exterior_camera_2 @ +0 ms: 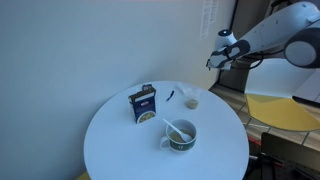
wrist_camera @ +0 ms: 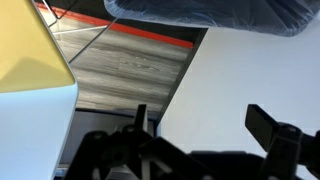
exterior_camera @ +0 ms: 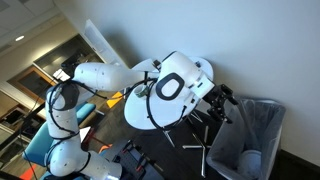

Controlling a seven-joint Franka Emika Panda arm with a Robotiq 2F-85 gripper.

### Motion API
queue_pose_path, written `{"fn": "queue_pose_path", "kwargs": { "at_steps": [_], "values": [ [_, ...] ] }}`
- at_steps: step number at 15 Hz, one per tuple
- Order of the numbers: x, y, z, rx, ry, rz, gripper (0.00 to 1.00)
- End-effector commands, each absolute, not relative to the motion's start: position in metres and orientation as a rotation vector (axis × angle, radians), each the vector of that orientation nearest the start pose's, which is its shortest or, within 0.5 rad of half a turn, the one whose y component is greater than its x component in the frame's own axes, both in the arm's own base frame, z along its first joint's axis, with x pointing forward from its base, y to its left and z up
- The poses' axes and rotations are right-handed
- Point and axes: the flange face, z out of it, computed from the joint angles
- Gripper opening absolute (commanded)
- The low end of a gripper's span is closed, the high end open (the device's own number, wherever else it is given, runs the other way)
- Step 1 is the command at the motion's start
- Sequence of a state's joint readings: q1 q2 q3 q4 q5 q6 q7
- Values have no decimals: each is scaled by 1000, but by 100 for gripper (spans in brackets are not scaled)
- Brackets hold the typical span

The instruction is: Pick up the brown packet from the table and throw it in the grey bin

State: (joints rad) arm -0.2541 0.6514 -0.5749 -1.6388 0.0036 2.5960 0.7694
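The brown packet (exterior_camera_2: 190,101) lies flat on the round white table (exterior_camera_2: 120,140), near its far right edge. My gripper (exterior_camera_2: 213,62) hangs in the air beyond that edge, above and to the right of the packet, not touching it. In the wrist view my gripper (wrist_camera: 200,125) is open and empty, with a pale wall between the fingers. The grey bin (exterior_camera: 255,135) stands on the floor beside the table, below and to the right of my gripper (exterior_camera: 222,100). A dark grey rim at the top of the wrist view (wrist_camera: 200,12) may be the bin.
On the table stand a blue box (exterior_camera_2: 144,104) and a bowl with a spoon (exterior_camera_2: 180,135). A thin dark bar (exterior_camera_2: 170,96) lies next to the packet. A yellow chair (exterior_camera_2: 285,110) stands at the right. The table's metal legs (exterior_camera: 195,140) show under the top.
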Motion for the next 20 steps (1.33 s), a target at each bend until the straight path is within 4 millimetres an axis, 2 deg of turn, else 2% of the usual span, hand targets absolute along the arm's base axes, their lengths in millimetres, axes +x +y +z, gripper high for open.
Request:
{"fn": "queue_pose_path", "kwargs": {
  "at_steps": [1,5,10,15,20],
  "values": [
    [497,-446,374,-2504,2194,-572,100],
    [472,-416,407,-2477,2184,-434,100],
    [450,-375,438,-2526,2071,-392,100],
    [442,-335,451,-2567,1953,-380,100],
    [440,-307,457,-2608,1859,-376,100]
  ]
}}
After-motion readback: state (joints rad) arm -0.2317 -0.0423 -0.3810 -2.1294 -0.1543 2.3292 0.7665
